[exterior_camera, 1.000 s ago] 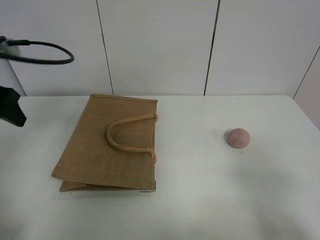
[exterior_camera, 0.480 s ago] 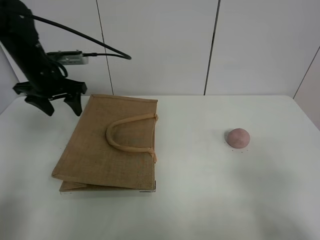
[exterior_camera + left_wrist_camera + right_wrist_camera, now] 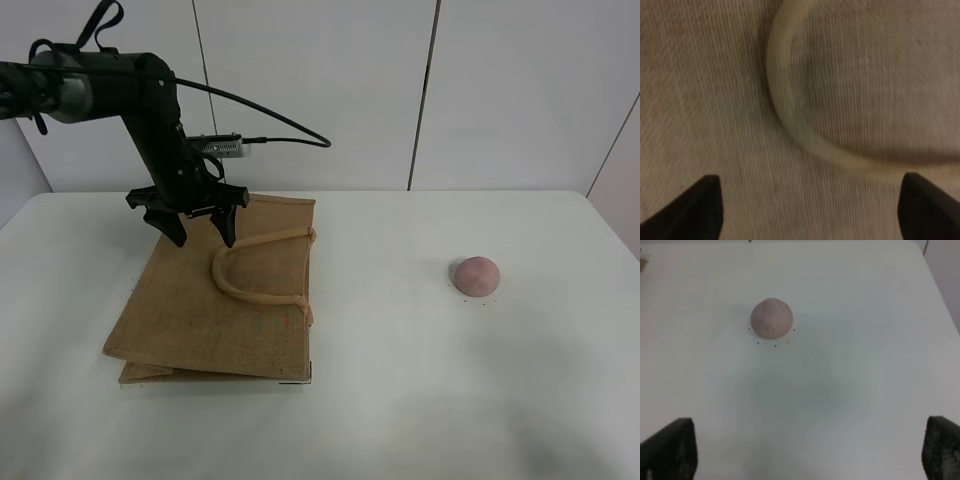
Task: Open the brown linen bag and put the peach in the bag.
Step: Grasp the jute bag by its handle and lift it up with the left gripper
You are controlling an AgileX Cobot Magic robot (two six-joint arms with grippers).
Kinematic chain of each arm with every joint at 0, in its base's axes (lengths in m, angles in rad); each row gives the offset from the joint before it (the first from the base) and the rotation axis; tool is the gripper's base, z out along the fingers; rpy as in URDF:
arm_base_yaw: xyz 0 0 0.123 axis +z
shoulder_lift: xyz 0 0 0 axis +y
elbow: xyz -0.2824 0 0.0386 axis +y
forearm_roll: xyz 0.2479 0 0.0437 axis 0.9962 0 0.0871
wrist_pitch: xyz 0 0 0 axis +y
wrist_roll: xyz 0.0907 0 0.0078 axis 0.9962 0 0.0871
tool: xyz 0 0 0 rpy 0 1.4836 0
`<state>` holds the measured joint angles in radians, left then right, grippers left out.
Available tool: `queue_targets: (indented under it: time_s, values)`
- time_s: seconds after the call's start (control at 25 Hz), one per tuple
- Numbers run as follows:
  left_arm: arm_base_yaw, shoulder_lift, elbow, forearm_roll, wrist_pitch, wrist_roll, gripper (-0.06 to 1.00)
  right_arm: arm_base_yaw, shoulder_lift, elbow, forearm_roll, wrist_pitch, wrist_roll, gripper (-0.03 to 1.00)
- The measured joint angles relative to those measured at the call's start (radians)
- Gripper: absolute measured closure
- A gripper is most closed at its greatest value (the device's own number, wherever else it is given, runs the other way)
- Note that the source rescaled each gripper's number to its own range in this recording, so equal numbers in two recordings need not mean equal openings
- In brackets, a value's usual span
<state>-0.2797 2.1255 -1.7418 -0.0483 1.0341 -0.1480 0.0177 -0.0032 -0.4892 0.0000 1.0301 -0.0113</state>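
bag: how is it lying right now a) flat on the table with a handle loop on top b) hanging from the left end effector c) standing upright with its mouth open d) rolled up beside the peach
a: the bag lies flat on the table with a handle loop resting on its upper face, and the left end effector is above it, open and holding nothing.
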Motion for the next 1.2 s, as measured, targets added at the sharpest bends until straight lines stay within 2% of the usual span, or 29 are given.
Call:
queue_targets:
  time_s: [0.44, 1.04, 1.2]
  values:
    - [0.000, 0.117, -0.001, -0.008, -0.101, -0.010, -0.05, 0.000, 0.000, 0.000, 0.000, 0.000, 0.000, -0.03]
    - [0.000, 0.193, -0.002, -0.007, -0.163, 0.010, -0.05, 0.000, 0.000, 0.000, 0.000, 0.000, 0.000, -0.03]
    - [0.000, 0.208, -0.005, 0.000, -0.162, 0.012, 0.04, 0.000, 0.000, 0.000, 0.000, 0.000, 0.000, -0.03]
